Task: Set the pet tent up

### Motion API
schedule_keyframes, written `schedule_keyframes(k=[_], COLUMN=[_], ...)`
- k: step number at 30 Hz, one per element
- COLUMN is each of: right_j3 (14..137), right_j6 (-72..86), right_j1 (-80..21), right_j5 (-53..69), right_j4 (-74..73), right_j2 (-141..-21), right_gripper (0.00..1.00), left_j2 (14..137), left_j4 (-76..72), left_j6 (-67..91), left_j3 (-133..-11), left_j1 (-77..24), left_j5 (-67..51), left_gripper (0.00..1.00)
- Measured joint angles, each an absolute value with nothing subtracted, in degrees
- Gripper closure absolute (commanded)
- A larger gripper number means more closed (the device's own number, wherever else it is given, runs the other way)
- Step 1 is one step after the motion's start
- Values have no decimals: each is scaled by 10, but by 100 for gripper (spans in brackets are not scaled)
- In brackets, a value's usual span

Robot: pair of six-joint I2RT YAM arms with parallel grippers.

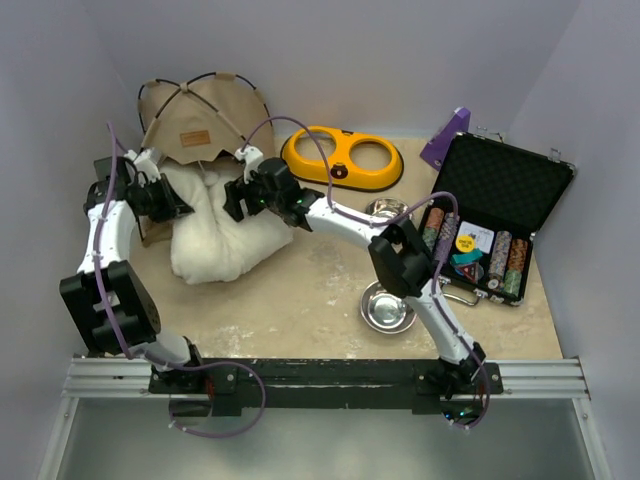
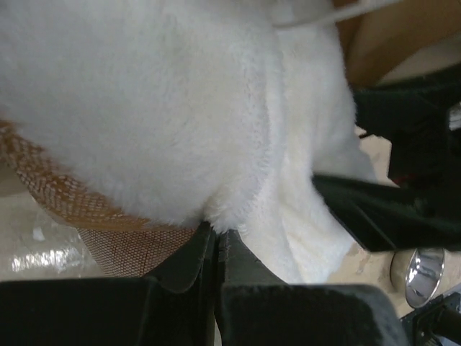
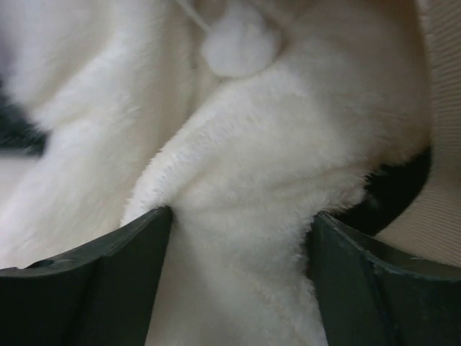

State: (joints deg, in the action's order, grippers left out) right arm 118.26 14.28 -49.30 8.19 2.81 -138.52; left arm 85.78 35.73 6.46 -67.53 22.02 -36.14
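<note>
The pet tent (image 1: 200, 115) lies slumped at the back left, tan fabric with thin black poles and a brown label patch (image 1: 195, 137). A white plush cushion (image 1: 215, 245) lies bunched in front of it. My left gripper (image 1: 172, 205) is at the cushion's left edge. In the left wrist view its jaws (image 2: 216, 241) are closed on a bit of the cushion's fur (image 2: 144, 94). My right gripper (image 1: 238, 196) is at the cushion's upper right. In the right wrist view its fingers (image 3: 137, 252) are open around a thick fold of the cushion (image 3: 274, 144).
A yellow double-bowl feeder (image 1: 342, 158) sits at the back centre. Two steel bowls (image 1: 388, 308) (image 1: 385, 210) lie near my right arm. An open black case of poker chips (image 1: 495, 215) is at the right, with a purple object (image 1: 447, 135) behind it. Walls close in on three sides.
</note>
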Motion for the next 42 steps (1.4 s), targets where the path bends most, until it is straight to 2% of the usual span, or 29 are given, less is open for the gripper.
schedule_keyframes(k=[3, 4, 7, 10, 14, 17, 25, 33, 38, 42], right_j3=[1118, 1108, 1094, 1080, 1049, 1041, 985, 832, 796, 761], right_j6=[122, 117, 90, 73, 60, 49, 28, 26, 19, 18], right_j1=[-490, -491, -493, -491, -484, -477, -448, -396, -402, -414], right_j5=[130, 142, 177, 202, 221, 225, 229, 261, 311, 343], right_j4=[27, 24, 5, -2, -21, -52, -156, -183, -168, -150], right_j2=[-1325, -1311, -1263, -1221, -1179, -1170, -1157, -1011, -993, -1015], right_gripper=[13, 10, 5, 1, 2, 1, 1, 1, 3, 9], left_j2=[886, 891, 893, 886, 853, 810, 749, 728, 739, 736], left_j4=[339, 335, 326, 330, 372, 409, 542, 663, 707, 697], left_j6=[69, 68, 60, 38, -5, -40, -153, -285, -377, -413], left_j3=[-702, -711, -731, -738, -737, -738, -741, -707, -610, -529], left_j1=[209, 209, 213, 213, 218, 232, 304, 359, 359, 358], left_j5=[-343, -334, -303, -277, -271, -284, -312, -324, -314, -315], left_gripper=[100, 96, 67, 46, 26, 17, 14, 7, 6, 12])
